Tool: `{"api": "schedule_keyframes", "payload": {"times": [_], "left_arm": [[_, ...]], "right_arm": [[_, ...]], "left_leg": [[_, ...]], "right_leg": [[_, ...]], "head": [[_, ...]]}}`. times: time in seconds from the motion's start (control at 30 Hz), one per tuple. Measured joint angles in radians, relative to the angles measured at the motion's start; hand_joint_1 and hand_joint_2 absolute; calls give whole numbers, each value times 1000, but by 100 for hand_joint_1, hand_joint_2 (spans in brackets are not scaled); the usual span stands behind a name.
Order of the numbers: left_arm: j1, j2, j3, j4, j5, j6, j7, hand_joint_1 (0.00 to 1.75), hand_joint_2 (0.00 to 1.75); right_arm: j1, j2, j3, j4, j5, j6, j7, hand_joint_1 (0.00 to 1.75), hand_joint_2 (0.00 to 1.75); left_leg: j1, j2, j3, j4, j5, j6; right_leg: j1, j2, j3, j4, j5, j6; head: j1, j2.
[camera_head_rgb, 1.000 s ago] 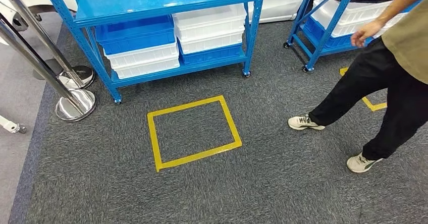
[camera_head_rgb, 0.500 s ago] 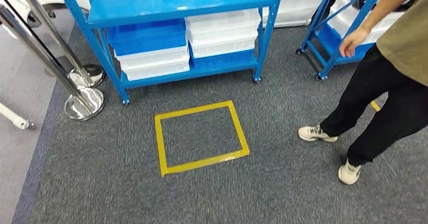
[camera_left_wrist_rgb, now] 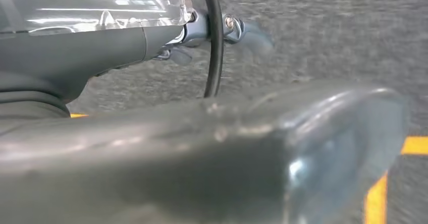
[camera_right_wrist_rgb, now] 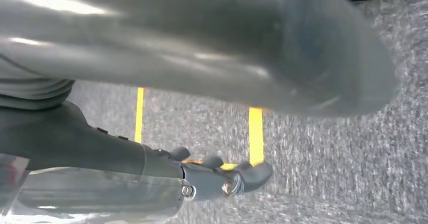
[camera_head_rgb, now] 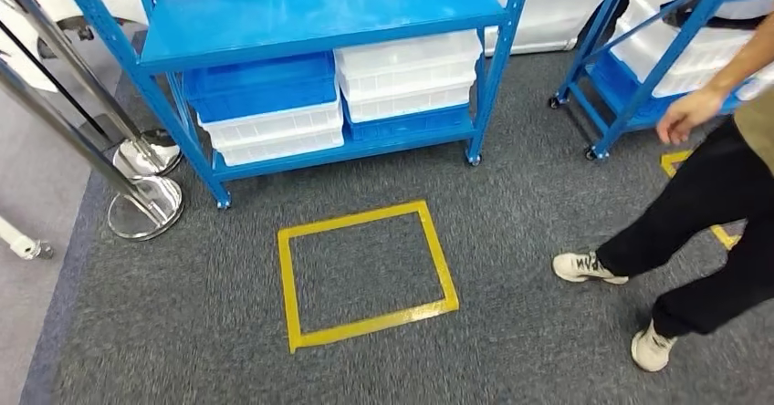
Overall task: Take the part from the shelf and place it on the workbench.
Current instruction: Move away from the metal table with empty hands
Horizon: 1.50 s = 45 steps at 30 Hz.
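A blue wheeled shelf (camera_head_rgb: 319, 17) stands ahead on grey carpet. Its lower level holds a blue bin (camera_head_rgb: 260, 86) stacked on white bins (camera_head_rgb: 274, 131), with more white bins (camera_head_rgb: 406, 72) beside them. I cannot make out a part inside any bin. My left hand (camera_left_wrist_rgb: 166, 37) hangs over the carpet with its fingers (camera_left_wrist_rgb: 242, 30) apart from the thumb, holding nothing. My right hand (camera_right_wrist_rgb: 151, 163) hangs the same way; its fingers (camera_right_wrist_rgb: 252, 176) are loose and hold nothing.
A yellow tape square (camera_head_rgb: 287, 286) marks the carpet in front of the shelf. A person (camera_head_rgb: 694, 223) in black trousers strides at the right, near a second blue shelf (camera_head_rgb: 639, 67) with white bins. Chrome stanchion bases (camera_head_rgb: 146, 206) stand at the left.
The whole picture has shifted down and slightly right, so the camera has moved. The person has kept stepping at the right.
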Motion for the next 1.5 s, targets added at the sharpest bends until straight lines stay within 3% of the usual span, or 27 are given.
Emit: {"api": "schedule_keyframes", "payload": {"times": [0.07,0.13,0.17,0.23,0.3,0.33,0.37,0.43,0.47,0.5,0.53,0.6,0.67,0.73,0.8,0.83,0.87,0.93,0.97,1.0,1.03,1.1,1.17,1.27,1.33,1.43,1.5], "left_arm": [[-6,2,0,0,0,1,0,0,0],[-7,2,0,0,0,1,-1,0,0],[-5,2,0,0,-1,1,-1,0,0],[-4,1,0,0,-1,1,0,0,0],[-1,1,0,0,-2,2,1,0,0],[0,0,1,0,-3,2,1,0,0],[1,0,1,0,-4,2,2,0,0],[2,-2,2,0,-6,2,3,0,0],[0,-3,3,0,-7,3,3,0,0],[-4,-3,4,-1,-8,3,4,0,0],[-12,-3,4,-1,-9,4,4,0,0],[-28,-4,5,-1,-10,6,4,0,0],[-33,-5,6,-1,-12,8,5,0,0],[-29,-5,8,-2,-12,11,6,0,0],[-24,-4,11,-2,-13,14,6,0,0],[-22,-4,13,-2,-14,15,6,0,0],[-20,-4,14,-2,-15,15,6,0,0],[-13,-4,16,-2,-15,16,6,0,0],[-10,-3,16,-2,-15,16,7,0,0],[-8,-3,17,-2,-16,16,8,0,0],[-9,-3,17,-2,-16,17,8,0,0],[-15,-3,17,-2,-17,17,8,0,0],[-20,-3,17,-2,-19,17,8,0,0],[-23,-3,17,-2,-21,17,8,0,0],[-22,-3,17,-2,-21,18,9,0,0],[-19,-4,18,-2,-22,18,9,0,0],[-20,-5,18,-2,-22,18,9,0,0]], "right_arm": [[-9,0,0,0,0,3,-3,0,0],[-14,0,0,0,0,4,-5,0,0],[-14,0,0,0,0,5,-6,0,0],[-11,-1,-2,0,0,5,-6,0,0],[-4,-1,-3,0,0,5,-6,0,0],[0,-2,-4,0,0,5,-6,0,0],[4,-3,-4,0,1,5,-6,0,0],[11,-4,-6,0,2,5,-6,0,0],[10,-5,-8,0,2,5,-6,0,0],[8,-5,-9,0,3,5,-6,0,0],[2,-4,-10,0,3,5,-7,0,0],[-7,-4,-10,0,4,6,-7,0,0],[-10,-4,-12,0,6,6,-8,0,0],[-10,-4,-13,0,8,7,-8,0,0],[-7,-4,-14,0,10,9,-8,0,0],[-6,-4,-14,0,11,9,-8,0,0],[-6,-4,-14,0,12,10,-8,0,0],[-3,-3,-15,1,15,10,-9,0,0],[-4,-2,-16,2,15,10,-10,0,0],[-5,-1,-16,2,16,11,-9,0,0],[-8,-1,-17,3,16,11,-10,0,0],[-12,-1,-17,2,17,11,-10,0,0],[-16,-1,-18,2,18,10,-11,0,0],[-18,0,-18,2,20,11,-11,0,0],[-15,0,-18,2,21,11,-10,0,0],[-9,0,-20,2,21,11,-10,0,0],[-10,0,-21,2,21,11,-10,0,0]], "left_leg": [[4,-6,51,-44,-43,15],[12,-11,114,-86,-66,26],[13,-11,147,-106,-78,28],[15,-16,216,-138,-106,29],[16,-25,286,-161,-140,27],[17,-29,322,-170,-160,25],[17,-32,354,-176,-182,23],[16,-35,409,-181,-229,14],[15,-35,429,-184,-250,5],[15,-35,447,-191,-264,-3],[15,-36,454,-187,-262,-11],[18,-29,416,-95,-219,-22],[20,-18,308,76,-185,-31],[22,-13,203,177,-237,-37],[22,-12,127,180,-334,-39],[22,-11,97,155,-356,-38],[21,-11,74,117,-335,-34],[18,-9,37,19,-168,-22],[15,-8,27,-14,-83,-15],[12,-8,19,-32,-25,-9],[8,-9,16,-35,-5,-2],[10,-11,29,-42,-10,10],[15,-11,51,-62,-16,23],[16,-9,75,-70,-35,33],[16,-12,98,-70,-53,32],[14,-15,137,-68,-87,23],[11,-16,146,-66,-103,11]], "right_leg": [[0,-1,-24,69,42,11],[2,-1,-119,220,98,18],[0,-1,-177,284,99,20],[-1,0,-284,345,37,23],[-1,0,-356,323,-34,23],[0,0,-383,288,-36,22],[1,0,-403,239,4,18],[8,0,-425,157,184,6],[12,2,-428,143,254,-3],[17,4,-427,145,288,-11],[19,6,-420,153,273,-20],[18,6,-391,139,246,-36],[14,5,-341,107,226,-44],[14,8,-286,79,203,-46],[14,11,-228,60,174,-44],[14,12,-200,53,158,-43],[14,12,-176,50,143,-41],[17,15,-142,51,111,-36],[19,17,-133,55,95,-31],[19,19,-128,57,82,-25],[20,21,-122,59,71,-18],[19,18,-108,53,55,-4],[19,12,-126,102,26,5],[13,9,-254,296,-32,13],[9,8,-313,335,5,17],[10,6,-295,179,156,12],[14,6,-273,105,181,2]], "head": [[0,0],[0,0],[1,0],[1,0],[1,0],[1,0],[1,0],[1,0],[0,0],[0,0],[-1,0],[-1,0],[-1,0],[-1,0],[-1,0],[-1,0],[-1,0],[-1,0],[-1,0],[-1,0],[-1,0],[-1,0],[0,0],[-1,0],[0,0],[0,0],[-1,0]]}}
